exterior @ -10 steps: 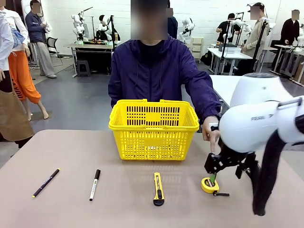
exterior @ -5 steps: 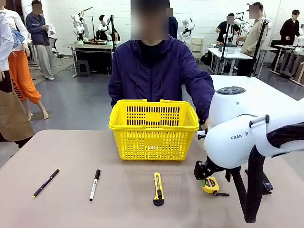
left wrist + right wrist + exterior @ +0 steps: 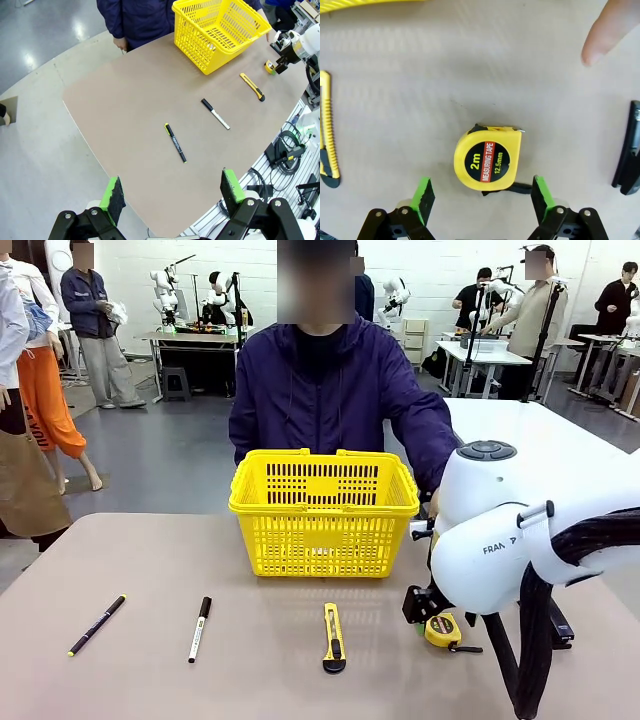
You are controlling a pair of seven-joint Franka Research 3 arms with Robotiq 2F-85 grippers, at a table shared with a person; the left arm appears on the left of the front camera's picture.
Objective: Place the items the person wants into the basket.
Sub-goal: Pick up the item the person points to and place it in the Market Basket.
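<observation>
The small round yellow plastic tape measure [image 3: 487, 158], black face printed "2m", lies flat on the tan table [image 3: 150, 570] right of the yellow-and-black utility knife [image 3: 334, 637], black strap [image 3: 466, 648] trailing toward the robot's right. Since a second ago the right gripper [image 3: 482, 192] has sunk over it, fingers spread wide; the left gripper [image 3: 172, 189] also gapes wide.
</observation>
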